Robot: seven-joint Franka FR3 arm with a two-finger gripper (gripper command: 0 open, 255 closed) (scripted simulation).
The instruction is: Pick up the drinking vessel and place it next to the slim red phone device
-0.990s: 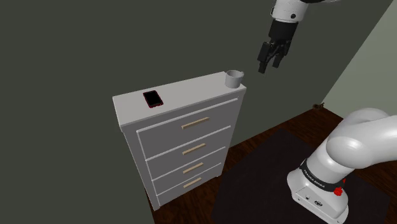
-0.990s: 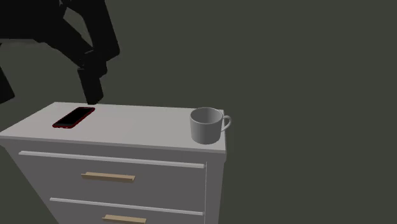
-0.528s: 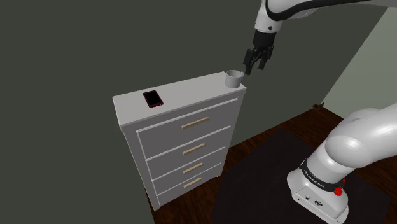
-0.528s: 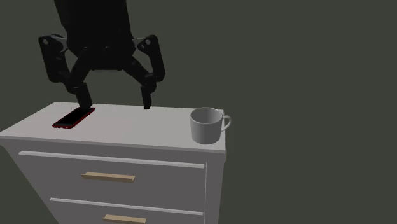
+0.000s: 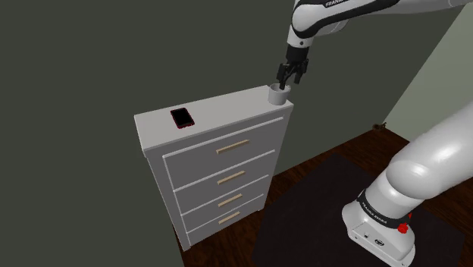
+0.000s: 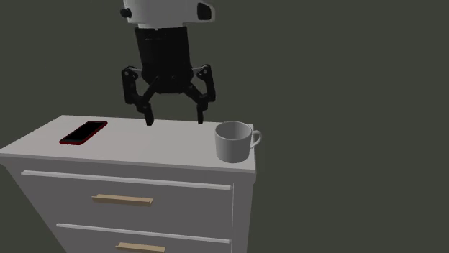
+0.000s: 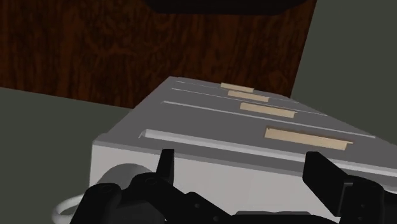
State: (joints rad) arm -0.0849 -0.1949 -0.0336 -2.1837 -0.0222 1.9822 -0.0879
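where the shoulder view stacks the gripper [image 5: 290, 76] directly over the mug [image 5: 279, 93], the second exterior view separates them: the gripper [image 6: 176, 118] hangs above the dresser top [image 6: 165, 147], beside the mug [image 6: 232, 141] on that view's left and not around it. the wrist view adds the drawer fronts of the dresser [image 7: 254, 121] falling away beneath the gripper [image 7: 245, 175], with the mug [image 7: 121, 173] beside one finger, outside the gap and partly hidden by the hand's body.

the arm rises from the stand [image 5: 379, 227], arches over the dresser [image 5: 227, 174] and points its wrist straight down. both fingers are spread wide and hold nothing.

the mug stands upright at the corner of the dresser top, at the front edge on the second exterior view's right. the phone [image 5: 181, 117] lies flat near the opposite end of the top, well apart from the mug.

the mug is plain pale grey, round, with a loop handle turned toward the second exterior view's right. the phone [image 6: 83, 132] is slim, black-faced and red-rimmed. the dresser is off-white with four drawers and tan bar handles. the floor [image 5: 318, 163] shows dark wood grain.
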